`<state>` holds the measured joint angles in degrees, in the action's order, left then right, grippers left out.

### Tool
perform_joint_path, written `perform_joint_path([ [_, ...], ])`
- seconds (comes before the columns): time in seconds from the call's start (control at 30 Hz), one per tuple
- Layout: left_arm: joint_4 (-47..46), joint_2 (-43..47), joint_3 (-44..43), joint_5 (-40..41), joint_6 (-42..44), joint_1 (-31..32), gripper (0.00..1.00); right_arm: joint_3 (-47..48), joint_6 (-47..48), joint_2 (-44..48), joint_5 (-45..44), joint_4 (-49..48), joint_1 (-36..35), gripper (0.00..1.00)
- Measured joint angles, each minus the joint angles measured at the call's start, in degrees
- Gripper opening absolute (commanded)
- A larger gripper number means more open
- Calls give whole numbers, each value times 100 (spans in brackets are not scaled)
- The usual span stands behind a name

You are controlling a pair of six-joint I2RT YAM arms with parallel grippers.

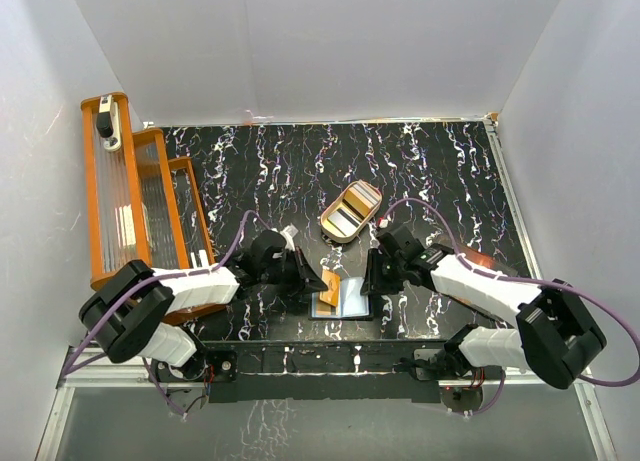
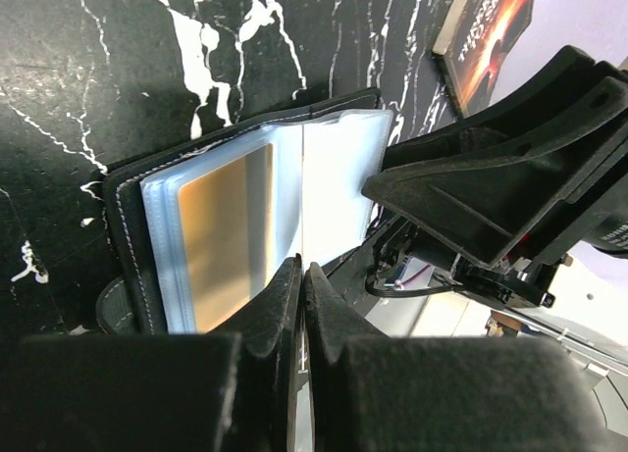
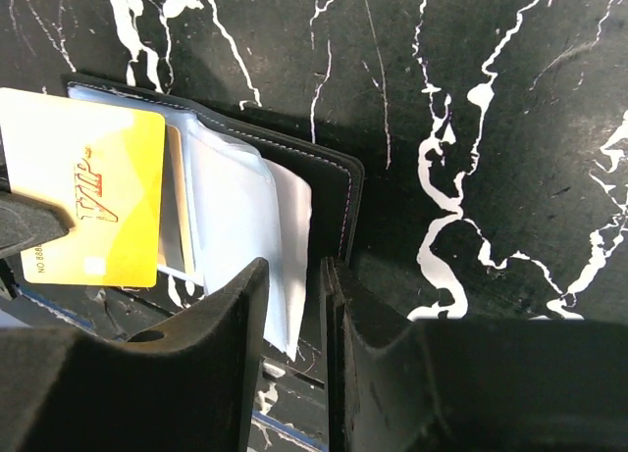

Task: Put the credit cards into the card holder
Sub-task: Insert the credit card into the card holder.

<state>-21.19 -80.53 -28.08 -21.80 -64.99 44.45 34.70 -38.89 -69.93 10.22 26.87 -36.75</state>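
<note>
The black card holder [image 1: 352, 303] lies open near the table's front edge, its clear sleeves [image 3: 235, 212] fanned out over the black cover [image 3: 329, 182]. My left gripper [image 1: 312, 281] is shut on a gold-orange card [image 1: 328, 285], held on edge over the holder's left half. The card shows face-on, yellow with "VIP", in the right wrist view [image 3: 88, 202]. In the left wrist view it is edge-on between my shut fingers [image 2: 280, 305], over the sleeves [image 2: 231, 231]. My right gripper [image 1: 372, 277] has its jaws narrowly apart at the holder's right edge [image 3: 294, 276]. More cards lie in the tan oval tray [image 1: 368, 217].
An orange rack [image 1: 130, 196] stands at the left wall with a small black-and-white object [image 1: 107, 121] on top. A dark flat sheet with pale lettering [image 2: 486, 30] lies right of the holder, under my right arm. White walls close in the table.
</note>
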Motion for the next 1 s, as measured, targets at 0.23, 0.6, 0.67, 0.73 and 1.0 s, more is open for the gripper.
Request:
perform_joint_path([
  [0.23, -214, -308, 111, -122, -20, 33, 0, -181, 50, -81, -74, -50, 0, 23],
  [0.6, -667, -643, 116, -345, -70, 125, 0, -280, 111, -125, -136, -101, 0, 22],
  [0.67, -693, -643, 116, -356, -70, 131, 0, -280, 114, -149, -133, -116, 0, 21],
  [0.73, -710, -643, 116, -367, -70, 140, 0, -280, 116, -149, -136, -116, 0, 20],
  [1.0, -660, -597, 114, -356, -63, 160, 0, -293, 111, -149, -212, -114, 0, 17],
])
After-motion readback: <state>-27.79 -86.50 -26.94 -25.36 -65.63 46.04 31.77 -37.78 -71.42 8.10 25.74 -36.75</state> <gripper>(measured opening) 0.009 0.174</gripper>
